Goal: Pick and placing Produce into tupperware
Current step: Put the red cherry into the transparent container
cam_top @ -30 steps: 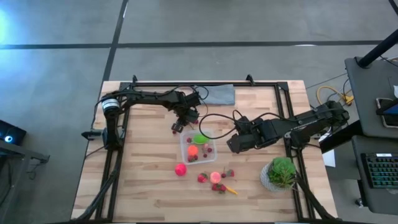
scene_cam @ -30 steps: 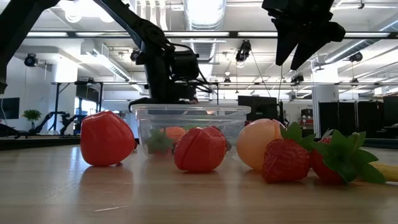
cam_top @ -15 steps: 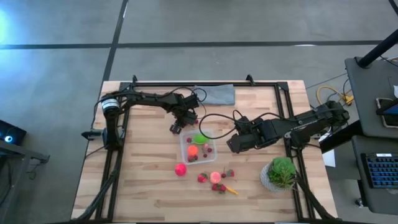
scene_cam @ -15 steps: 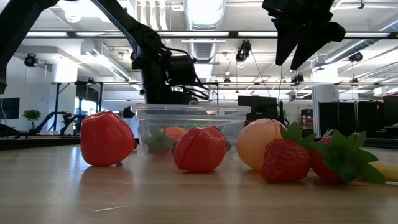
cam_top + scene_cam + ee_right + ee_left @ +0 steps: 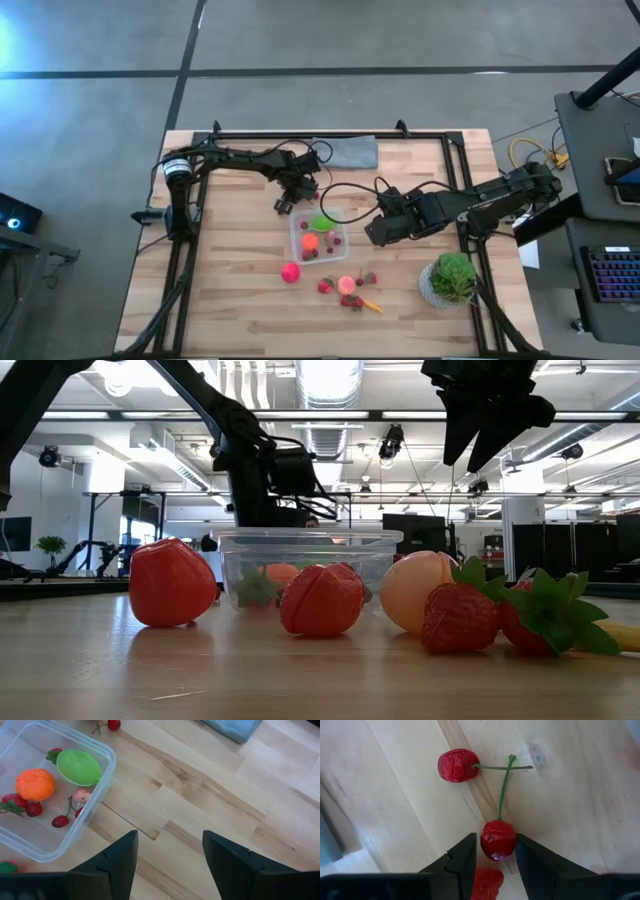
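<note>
Tupperware (image 5: 318, 238), clear and square with rounded corners, sits near the middle of the wooden table (image 5: 230, 290), holding a green ball (image 5: 79, 767), an orange ball (image 5: 35, 784), a small pale pink piece and several dark-red berries and cherries. In the low view the box (image 5: 305, 565) stands behind a row of loose produce: a red-pink ball (image 5: 172, 583), a red strawberry-like piece (image 5: 320, 600), a peach ball (image 5: 420, 590) and leafy strawberries (image 5: 500, 615). Seen from above, this loose group lies on the table in front of the box, with the bright pink ball (image 5: 290, 272) off to one side of the peach ball (image 5: 346, 285).

Left gripper (image 5: 495, 851) is lowered just beside the box's far left corner, over a pair of cherries (image 5: 492, 802) whose green stems cross. Its fingers (image 5: 462, 857) stand apart on either side of the nearer cherry, close to it; whether they actually touch it cannot be told. The second cherry lies free on the wood.

Right gripper (image 5: 170, 850) hangs above the table to the right of the box, its fingers spread wide and holding nothing.

Grey folded cloth (image 5: 350, 152) lies at the far edge; a leafy potted plant (image 5: 450, 278) stands near the right front corner.
</note>
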